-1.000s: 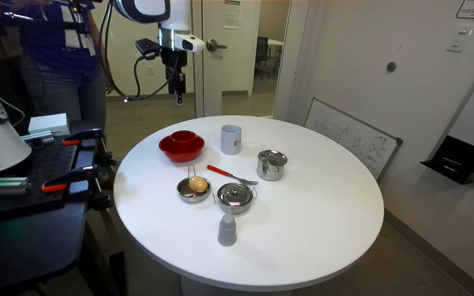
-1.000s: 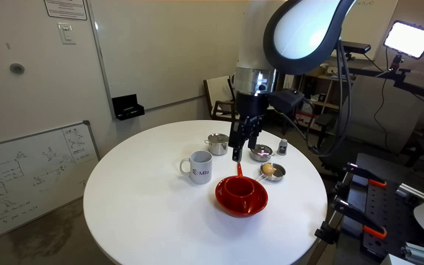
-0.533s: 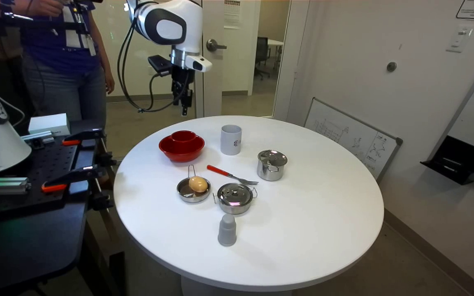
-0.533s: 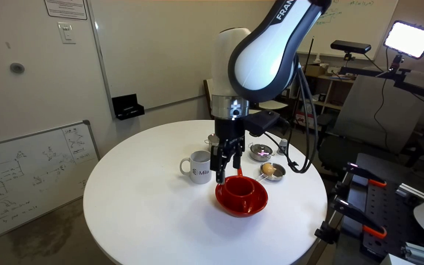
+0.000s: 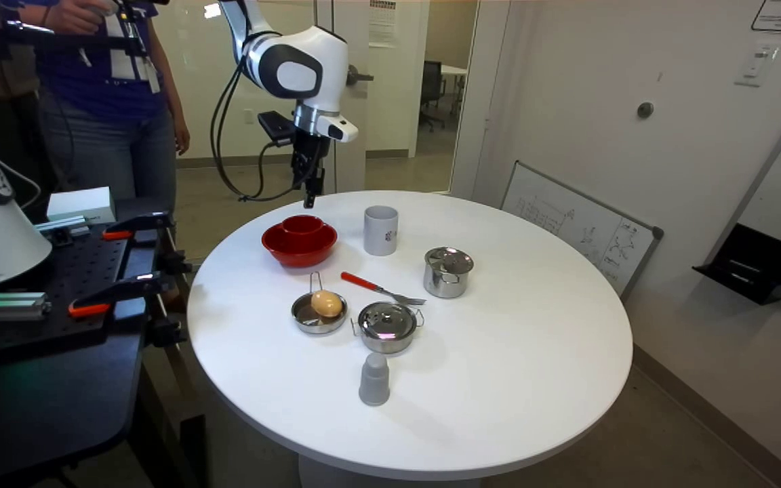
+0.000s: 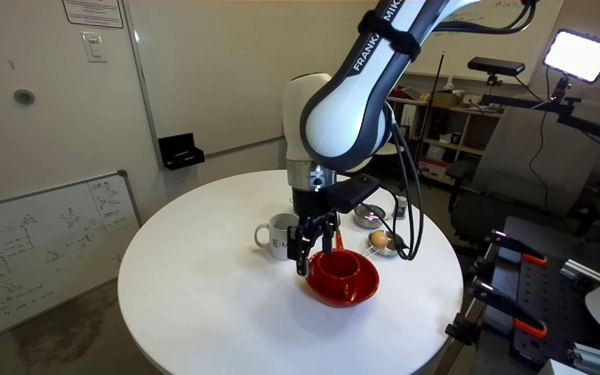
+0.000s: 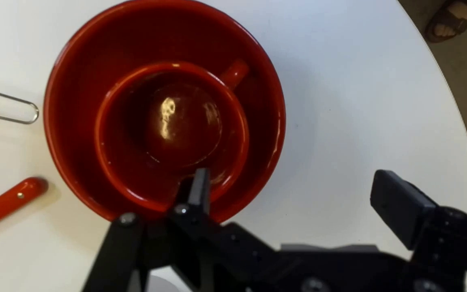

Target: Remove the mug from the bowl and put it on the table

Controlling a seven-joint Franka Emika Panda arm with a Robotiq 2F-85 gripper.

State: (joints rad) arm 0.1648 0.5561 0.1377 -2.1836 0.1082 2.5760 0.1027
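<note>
Pos.: we see small red mug [image 7: 178,121] upright inside wide red bowl [image 7: 73,109] | Fingers [image 7: 401,209]: wide apart, w/ nothing held, near bowl's rim | Prog.: early, we'd say; mug not yet out | Left: grasp, lift clear, set it on white counter [image 7: 347,105]

In an exterior view, the mug [image 5: 302,226] stands in the bowl [image 5: 299,256], on the table [image 5: 512,379]. To the right of the bowl is the cup [image 5: 381,232]; before it lies the fork [image 5: 370,285]. A pan [image 5: 318,328] is before the bowl, and a bottle [image 5: 375,384] is before the nearer pot [image 5: 387,327].
</note>
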